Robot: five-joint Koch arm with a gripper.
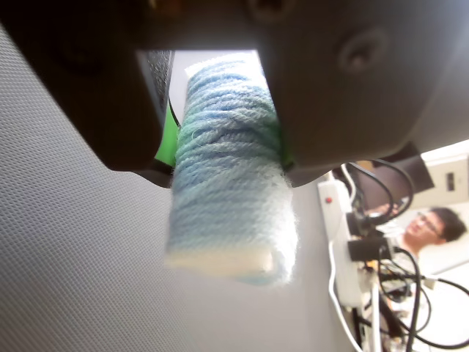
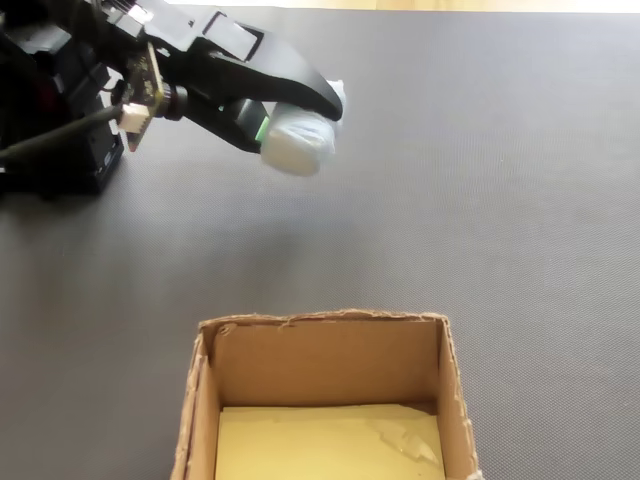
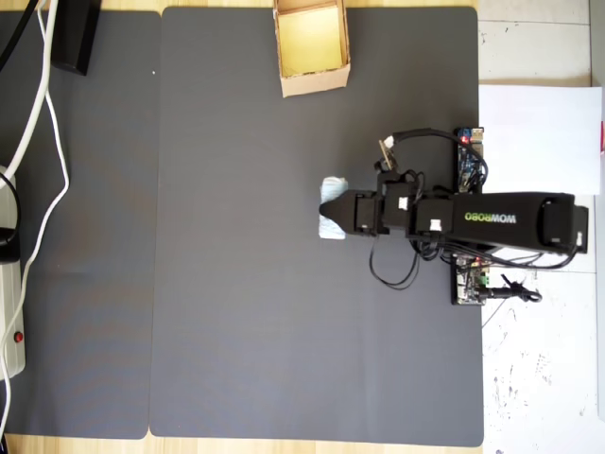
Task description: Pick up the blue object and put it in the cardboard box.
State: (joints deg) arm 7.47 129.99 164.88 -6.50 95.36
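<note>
Fingers (image 2: 300, 125) clamped on the blue yarn roll (image 2: 297, 143), held clear above the dark mat (image 3: 236, 284). Cardboard box (image 3: 312, 47) sits well apart from the roll, open, yellow inside.

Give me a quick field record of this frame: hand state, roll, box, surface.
hand: shut on the blue yarn roll, jaws clamping its two sides in the wrist view
blue yarn roll: held off the mat in the fixed view, its free end sticking out past the jaws
cardboard box: open top, yellowish floor, nothing seen inside; at the mat's top edge in the overhead view
roll vs box: apart, roll not over the box
surface: dark grey mat
task stage: picked up, not yet placed
</note>
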